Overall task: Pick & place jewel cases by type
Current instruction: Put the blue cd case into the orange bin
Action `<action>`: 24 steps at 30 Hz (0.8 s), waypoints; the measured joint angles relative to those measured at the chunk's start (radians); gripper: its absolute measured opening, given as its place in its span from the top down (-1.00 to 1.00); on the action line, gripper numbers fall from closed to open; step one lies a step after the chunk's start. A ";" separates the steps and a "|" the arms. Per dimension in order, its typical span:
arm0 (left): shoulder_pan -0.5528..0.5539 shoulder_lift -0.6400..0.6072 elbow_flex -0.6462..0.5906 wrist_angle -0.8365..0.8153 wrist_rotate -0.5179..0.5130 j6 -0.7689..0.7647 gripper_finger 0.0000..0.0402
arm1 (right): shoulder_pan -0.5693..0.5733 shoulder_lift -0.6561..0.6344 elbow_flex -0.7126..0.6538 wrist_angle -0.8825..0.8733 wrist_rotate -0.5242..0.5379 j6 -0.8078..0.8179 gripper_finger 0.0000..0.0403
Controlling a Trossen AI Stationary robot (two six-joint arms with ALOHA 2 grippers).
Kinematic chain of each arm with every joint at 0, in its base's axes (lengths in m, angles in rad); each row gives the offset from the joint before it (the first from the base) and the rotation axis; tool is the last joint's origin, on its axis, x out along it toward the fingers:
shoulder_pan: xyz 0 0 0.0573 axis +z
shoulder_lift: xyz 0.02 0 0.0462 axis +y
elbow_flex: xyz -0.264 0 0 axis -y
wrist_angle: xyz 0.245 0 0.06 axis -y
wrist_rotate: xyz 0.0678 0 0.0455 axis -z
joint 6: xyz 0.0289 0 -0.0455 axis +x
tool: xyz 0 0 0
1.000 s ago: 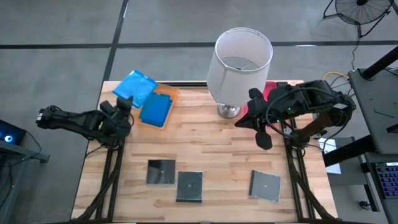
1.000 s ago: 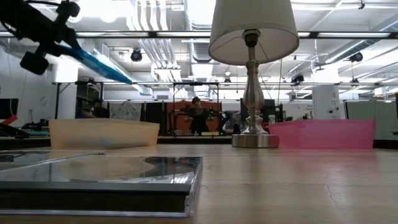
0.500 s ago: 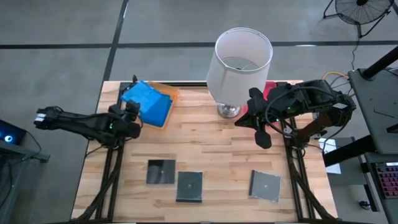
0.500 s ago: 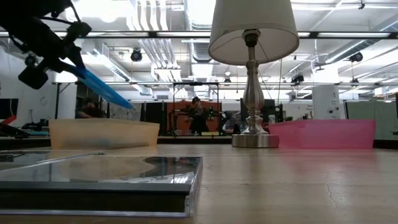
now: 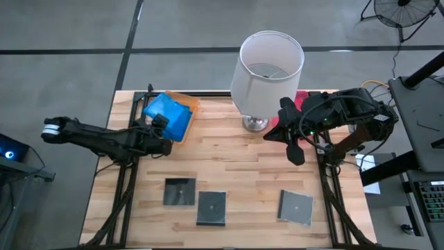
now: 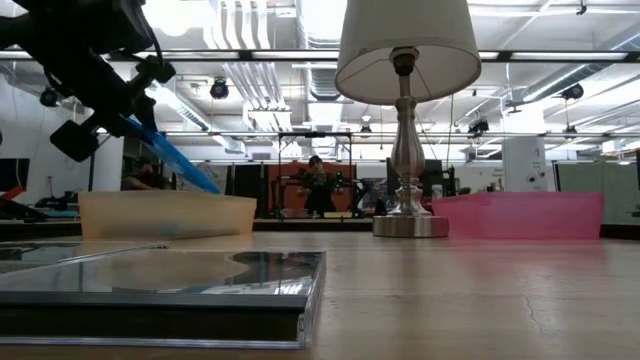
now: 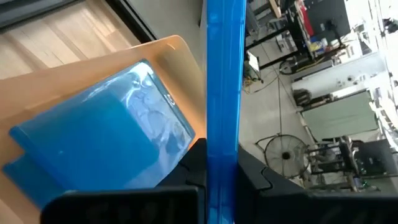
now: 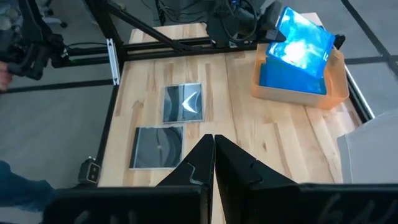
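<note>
High view: my left hand (image 5: 161, 136) clamps a blue jewel case (image 5: 161, 105) over the orange tray (image 5: 189, 104), upper left; right hand (image 5: 295, 154) shut, empty, right of centre.

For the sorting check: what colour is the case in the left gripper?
Bright blue case, clearest in the left wrist view.
</note>
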 joint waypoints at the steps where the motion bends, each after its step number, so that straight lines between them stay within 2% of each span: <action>1: 0.005 0.002 0.000 0.006 -0.001 0.000 0.95 | 0.000 -0.003 0.000 0.000 0.000 0.012 0.96; 11: 0.013 0.016 0.000 0.034 0.000 0.000 0.95 | 0.001 -0.034 0.000 0.000 0.000 0.028 0.96; 24: 0.028 0.149 -0.002 0.184 -0.005 -0.002 0.95 | 0.000 -0.046 0.000 0.000 0.000 0.048 0.96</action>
